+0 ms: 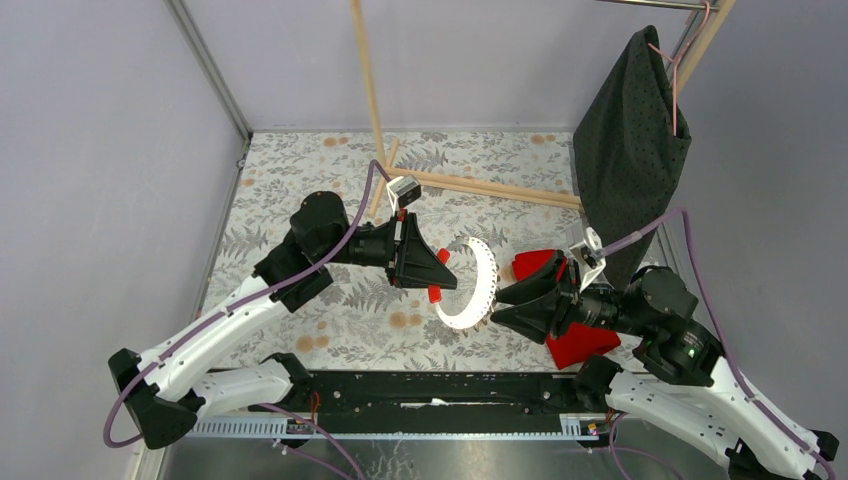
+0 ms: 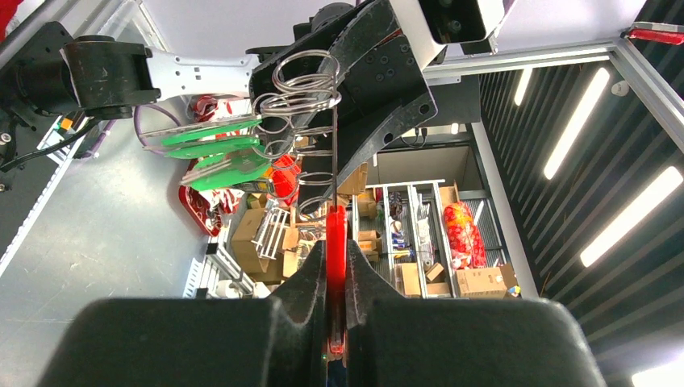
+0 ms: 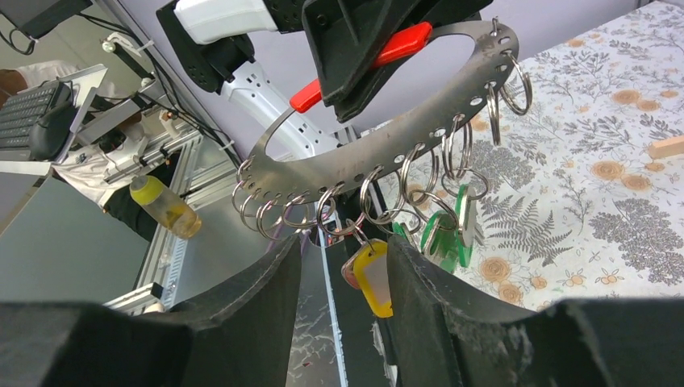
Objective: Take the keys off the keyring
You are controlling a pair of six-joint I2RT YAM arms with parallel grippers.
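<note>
At the keyring's left edge in the top view, my left tool is clamped onto it. The left wrist view shows the fingers closed to a narrow gap on a red strip, with the thin plate of the keyring running edge-on straight out from that strip. In the right wrist view, the ends of the red strip stick out on either side of the left tool's grip.

The keyring is a flat, whitish-silver crescent with a row of holes along its outer rim. It is held up off the bench, between the two tools. Small split rings hang from the holes.

Below the keyring in the right wrist view:
- A yellow key hangs from one split ring.
- Green keys hang just beside it, further along the rim.

At the keyring's right edge in the top view, my right tool stands part open, its jaws some way apart. The yellow key hangs in the gap between them. It sits close to one finger, and I cannot tell whether it touches it.

Right of the keyring, a red cloth lies on the bench under the right tool. Beyond the keyring on that side, a dark cloth hangs.
</note>
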